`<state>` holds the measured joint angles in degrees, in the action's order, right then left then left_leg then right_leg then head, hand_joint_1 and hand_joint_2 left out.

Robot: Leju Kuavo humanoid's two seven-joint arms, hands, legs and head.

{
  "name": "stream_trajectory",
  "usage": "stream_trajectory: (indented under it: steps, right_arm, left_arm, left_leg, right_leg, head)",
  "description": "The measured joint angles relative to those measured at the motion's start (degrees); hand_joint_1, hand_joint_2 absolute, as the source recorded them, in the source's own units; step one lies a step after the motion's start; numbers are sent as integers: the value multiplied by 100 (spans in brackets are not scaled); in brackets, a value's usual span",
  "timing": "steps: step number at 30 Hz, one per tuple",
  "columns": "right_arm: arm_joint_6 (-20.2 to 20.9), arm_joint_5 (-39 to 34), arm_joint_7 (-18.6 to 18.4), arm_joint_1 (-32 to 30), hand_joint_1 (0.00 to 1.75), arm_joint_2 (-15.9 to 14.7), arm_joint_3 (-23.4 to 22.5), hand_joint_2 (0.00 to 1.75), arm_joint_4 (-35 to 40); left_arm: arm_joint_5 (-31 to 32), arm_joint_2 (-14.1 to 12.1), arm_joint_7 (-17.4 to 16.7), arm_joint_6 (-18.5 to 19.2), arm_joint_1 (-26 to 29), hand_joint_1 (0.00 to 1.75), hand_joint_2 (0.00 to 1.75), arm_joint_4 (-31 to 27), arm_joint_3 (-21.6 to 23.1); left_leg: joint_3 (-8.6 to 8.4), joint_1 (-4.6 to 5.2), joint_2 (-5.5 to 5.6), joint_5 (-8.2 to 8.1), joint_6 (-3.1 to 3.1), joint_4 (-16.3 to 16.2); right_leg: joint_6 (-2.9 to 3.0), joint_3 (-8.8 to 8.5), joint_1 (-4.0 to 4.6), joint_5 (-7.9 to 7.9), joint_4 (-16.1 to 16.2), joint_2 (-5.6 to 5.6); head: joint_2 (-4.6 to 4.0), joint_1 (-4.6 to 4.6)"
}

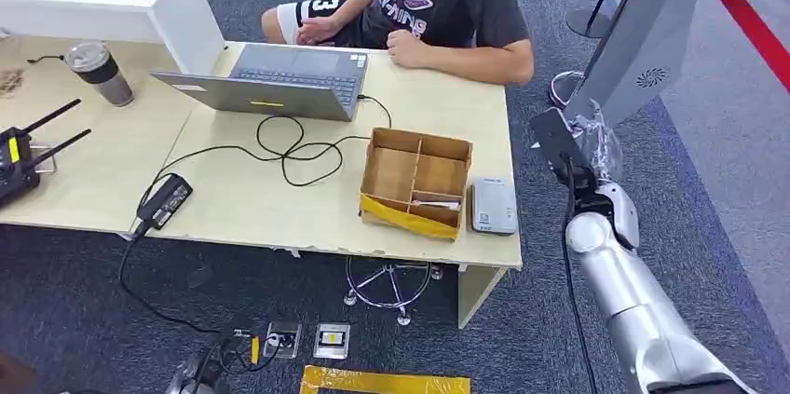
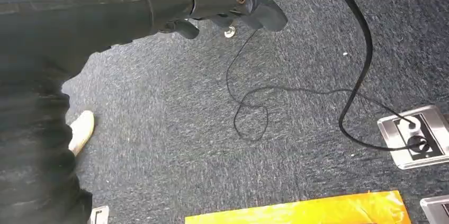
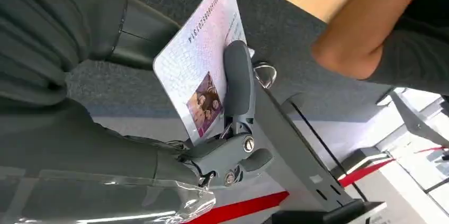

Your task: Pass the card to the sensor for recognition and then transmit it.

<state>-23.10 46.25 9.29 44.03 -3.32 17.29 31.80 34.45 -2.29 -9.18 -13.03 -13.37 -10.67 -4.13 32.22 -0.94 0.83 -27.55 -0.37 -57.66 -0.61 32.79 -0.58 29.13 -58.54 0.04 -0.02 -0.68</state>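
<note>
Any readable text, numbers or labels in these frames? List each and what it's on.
"NING": partial letters on the person's dark T-shirt, the rest hidden.
"3": white number on the person's striped sleeve.
Long digit string along the edge of the card held by the right hand: too small and turned to read reliably.
Print on the grey sensor beside the cardboard box: too small.
Yellow label on the laptop: blurred.

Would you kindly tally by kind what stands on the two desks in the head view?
Laptop: 1
Tumbler: 1
Cardboard divider box: 1
Grey sensor: 1
Black antenna device: 1
Power adapter: 1
White box: 1
Total: 7
</note>
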Motion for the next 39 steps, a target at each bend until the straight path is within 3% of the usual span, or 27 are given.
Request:
stream_trajectory:
  steps: [21,39]
  right_arm:
    - [-54,188,66,-459,175,269,20,175,-422]
    - [-61,415,-166,-569,175,323,22,175,-748]
  left_arm:
    - [0,22,0,0,-2,0,175,0,0]
    - [18,28,2,9,-7,0,175,0,0]
  left_leg:
    - [1,0,0,0,0,1]
    - [1,0,0,0,0,1]
  right_leg:
    - [0,0,0,0,0,-1]
    - [0,1,0,0,0,0]
  head:
    - [0,0]
    - [2,-2]
